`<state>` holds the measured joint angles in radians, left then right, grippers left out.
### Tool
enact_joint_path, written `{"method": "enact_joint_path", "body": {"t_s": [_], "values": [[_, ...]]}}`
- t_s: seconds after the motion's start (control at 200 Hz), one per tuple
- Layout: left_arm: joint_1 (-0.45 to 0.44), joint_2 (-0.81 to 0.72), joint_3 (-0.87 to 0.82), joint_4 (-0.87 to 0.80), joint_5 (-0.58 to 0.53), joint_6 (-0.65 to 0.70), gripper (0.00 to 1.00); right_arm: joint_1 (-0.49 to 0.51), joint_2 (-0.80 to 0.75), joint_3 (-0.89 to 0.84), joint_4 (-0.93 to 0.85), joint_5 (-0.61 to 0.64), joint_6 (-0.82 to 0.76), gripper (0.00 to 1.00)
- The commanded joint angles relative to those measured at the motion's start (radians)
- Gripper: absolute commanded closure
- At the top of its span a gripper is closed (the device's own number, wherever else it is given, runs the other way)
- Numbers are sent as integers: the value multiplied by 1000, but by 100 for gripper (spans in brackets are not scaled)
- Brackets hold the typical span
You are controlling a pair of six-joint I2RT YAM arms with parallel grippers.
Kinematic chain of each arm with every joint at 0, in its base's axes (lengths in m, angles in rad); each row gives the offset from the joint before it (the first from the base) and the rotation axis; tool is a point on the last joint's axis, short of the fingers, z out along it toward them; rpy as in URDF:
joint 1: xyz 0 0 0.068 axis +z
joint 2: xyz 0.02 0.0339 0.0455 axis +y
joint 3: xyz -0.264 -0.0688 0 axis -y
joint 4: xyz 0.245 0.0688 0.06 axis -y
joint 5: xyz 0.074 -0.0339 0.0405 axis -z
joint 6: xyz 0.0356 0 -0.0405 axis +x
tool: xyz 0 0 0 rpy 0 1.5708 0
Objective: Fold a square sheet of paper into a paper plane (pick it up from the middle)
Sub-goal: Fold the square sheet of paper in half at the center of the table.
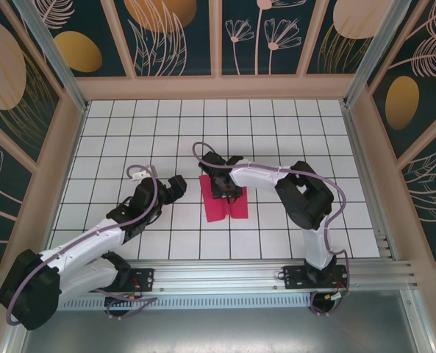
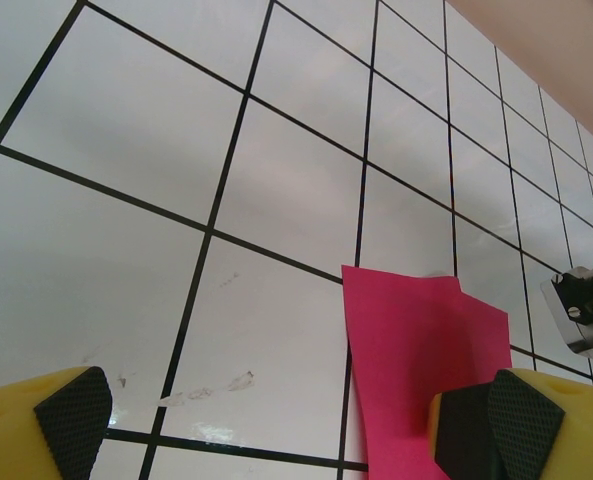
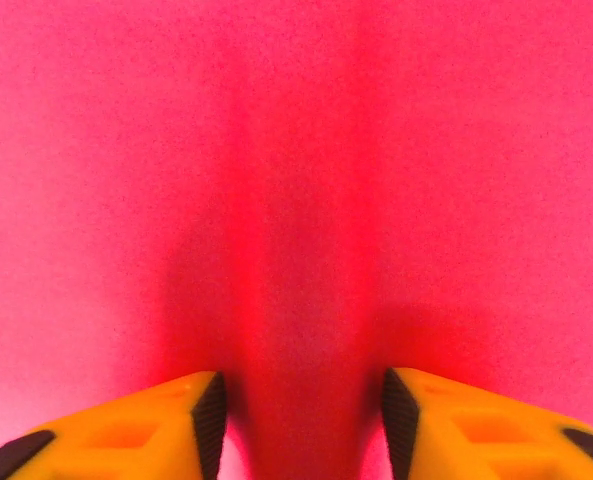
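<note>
Paper (image 1: 219,209), a magenta sheet, lay flat on the tiled table (image 1: 291,132) directly beneath the right gripper (image 1: 223,188). A raised ridge ran straight ahead between that gripper's fingers (image 3: 204,420), along the sheet's near-to-far axis. The right arm was bent at the elbow, its wrist pointing down onto the sheet's middle. Its jaws stood partly closed against the ridge; a firm pinch could not be told. The left arm stretched low, its gripper (image 2: 276,430) wide apart and holding nothing, with the sheet's corner ahead by its right finger (image 2: 476,430).
</note>
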<state>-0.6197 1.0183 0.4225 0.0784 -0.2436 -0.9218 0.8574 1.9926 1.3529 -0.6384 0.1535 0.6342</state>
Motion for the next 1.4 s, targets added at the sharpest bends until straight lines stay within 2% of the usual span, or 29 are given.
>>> {"method": "enact_joint_path", "body": {"t_s": [0.0,0.115,0.165,0.215,0.465,0.55,0.676,0.846,1.156,1.396], "values": [[5,-3,5,18,3,-10,2,1,-56,31,-44,15,-4,55],[5,-4,4,19,1,-15,2,-14,-117,13,0,-42,-12,57],[5,-3,6,20,3,-16,1,-29,-159,-16,49,-93,-16,63],[5,-1,9,20,4,-16,1,-46,-200,-51,104,-133,-15,63],[6,6,18,29,18,-17,2,-195,-353,-282,438,-501,62,62],[6,19,26,46,51,-8,1,-250,-379,-376,556,-579,111,62],[5,49,37,103,131,13,1,-302,-367,-456,590,-597,120,61],[6,103,61,159,238,37,2,-304,-371,-509,573,-546,104,55],[6,215,118,218,348,55,1,-339,-376,-541,548,-508,78,53],[5,255,121,242,388,32,2,-346,-373,-539,536,-491,72,50]]}}
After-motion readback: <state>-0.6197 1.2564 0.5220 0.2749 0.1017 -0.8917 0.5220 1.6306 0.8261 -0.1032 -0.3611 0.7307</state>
